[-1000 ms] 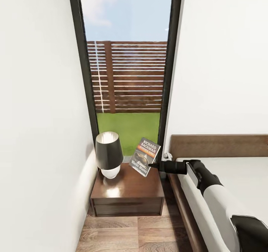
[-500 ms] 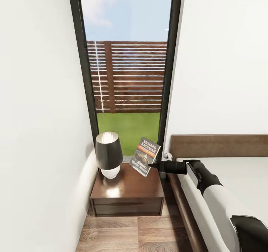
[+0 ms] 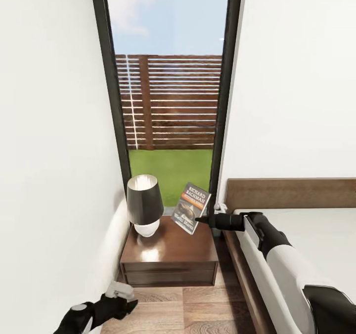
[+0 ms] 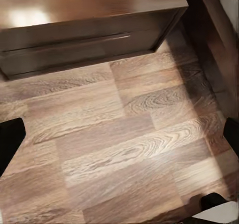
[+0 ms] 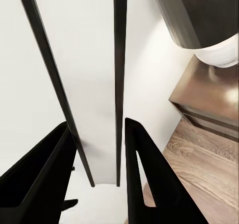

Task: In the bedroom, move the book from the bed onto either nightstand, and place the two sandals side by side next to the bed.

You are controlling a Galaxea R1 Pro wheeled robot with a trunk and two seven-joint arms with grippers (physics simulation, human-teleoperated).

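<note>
Left gripper [image 3: 118,300]: my nearer hand, low over the floor [image 3: 183,309] in front of the nightstand [image 3: 170,255]; its wrist view shows two dark fingertips at opposite edges with bare planks between, so it is spread and carries nothing.

Right gripper [image 3: 200,220]: my arm reaches along the edge of the bed [image 3: 296,225], fingers pinching the book [image 3: 191,214] by its edge. In the wrist view the book [image 5: 99,84] appears edge-on as a pale sheet running between the two black fingers [image 5: 144,174].

Step in hand: placing the book, which is tilted, cover towards me, above the nightstand's back right part, beside the lamp [image 3: 145,204]. I cannot tell whether its lower edge touches the top. Judged next move: lower it, flatten it onto the bare wood, then let go, keeping clear of the lamp. The sandals remain to be dealt with.

Surface: glossy dark wood, drawer front below, reflecting the lamp's base.

Room: white walls to either side; beyond, a tall dark-framed window [image 3: 168,77] showing grass and a slatted fence.
</note>
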